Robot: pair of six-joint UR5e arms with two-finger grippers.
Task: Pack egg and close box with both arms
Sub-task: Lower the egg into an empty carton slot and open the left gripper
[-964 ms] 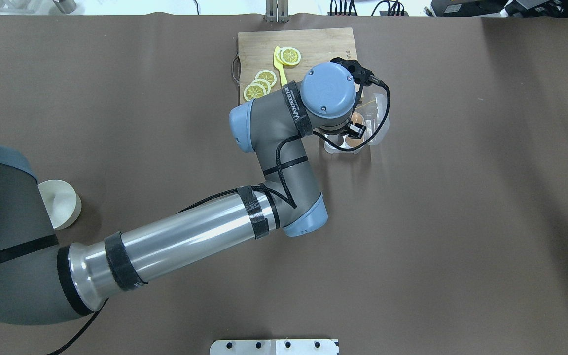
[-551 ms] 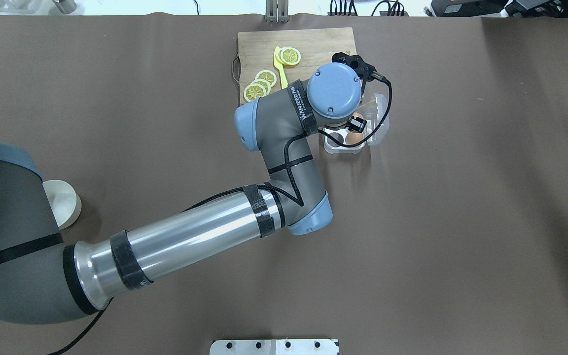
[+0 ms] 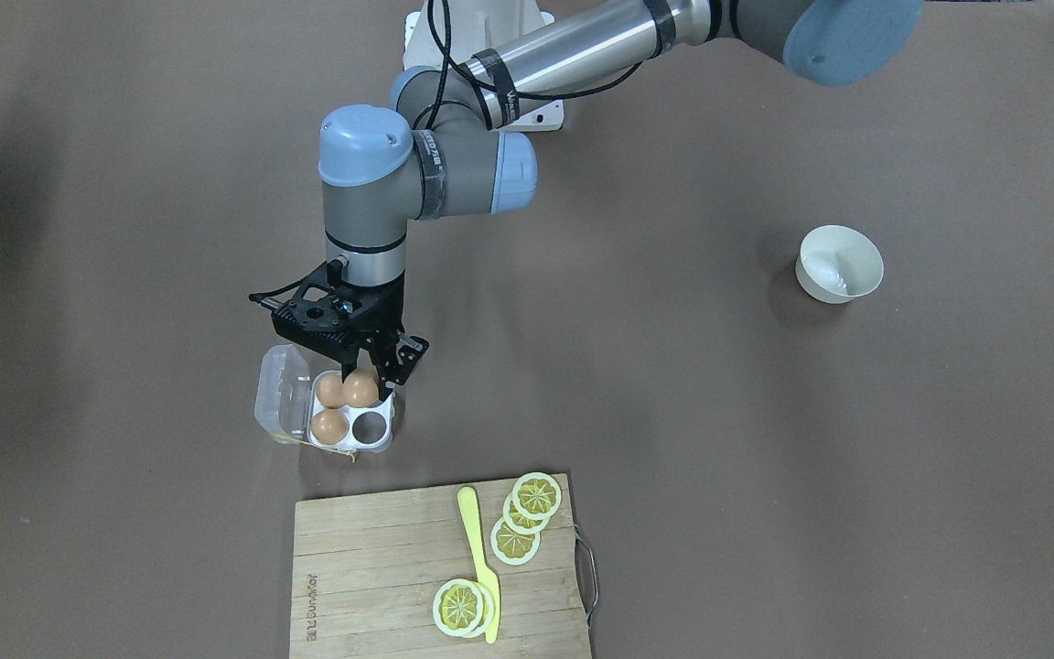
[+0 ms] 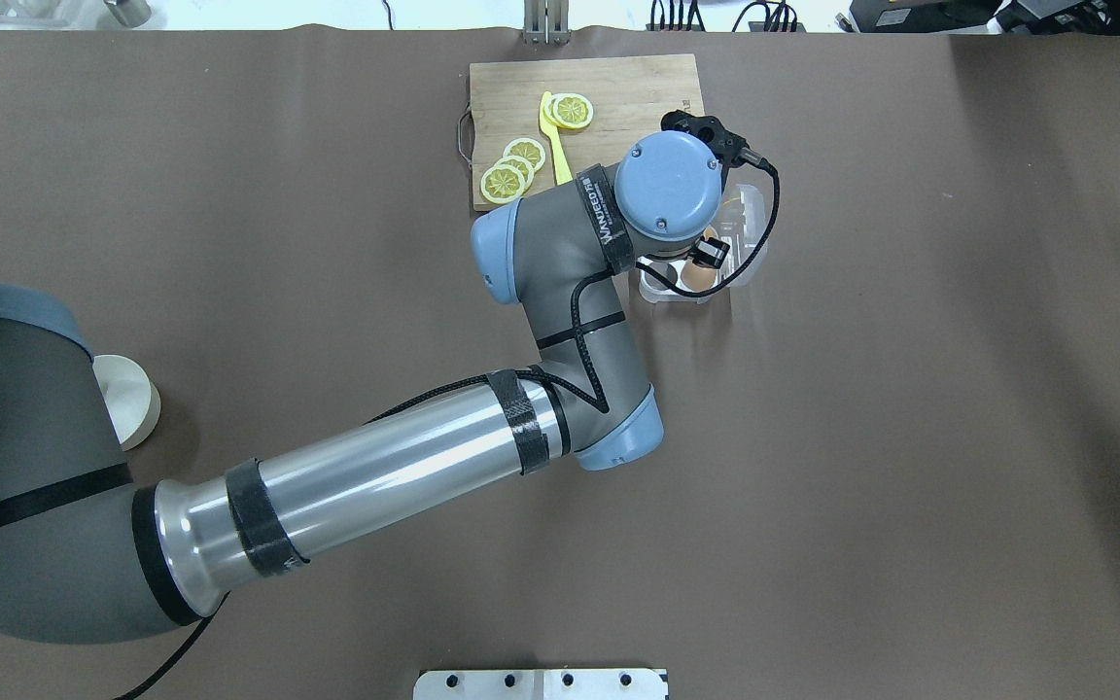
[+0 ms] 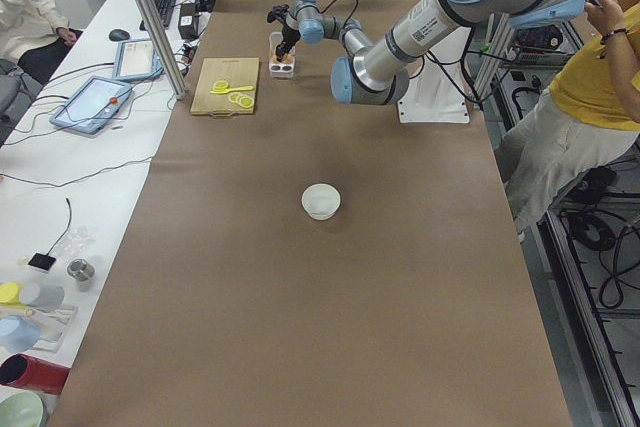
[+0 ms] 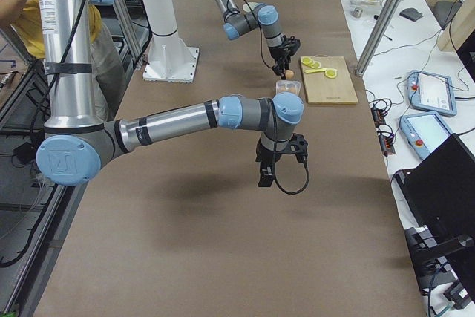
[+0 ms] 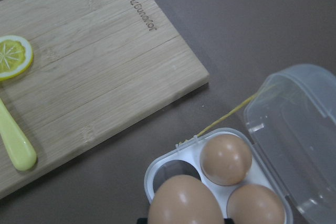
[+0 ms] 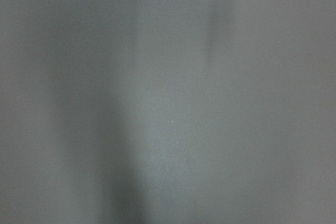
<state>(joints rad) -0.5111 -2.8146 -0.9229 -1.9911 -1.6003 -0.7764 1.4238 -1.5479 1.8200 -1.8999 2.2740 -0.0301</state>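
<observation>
The left gripper (image 3: 367, 371) is clenched on the egg (image 3: 361, 390) and holds it low over the box (image 3: 350, 447). The box sits toward the counter's far edge, about midway along, near a corner of the cutting board (image 3: 371, 567). Two cells hold eggs, and the bare cell (image 3: 368, 424) lies just beyond the held one. The egg should go straight down, centred, clear of its neighbour, and be let go only once seated. The lid (image 3: 275, 403) lies open. I cannot tell whether the right gripper (image 6: 271, 172) is clenched

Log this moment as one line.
left gripper: shut on light-brown egg over white four-cell egg box | box: two other eggs seated, clear lid open | right gripper: elsewhere, state unclear
</observation>
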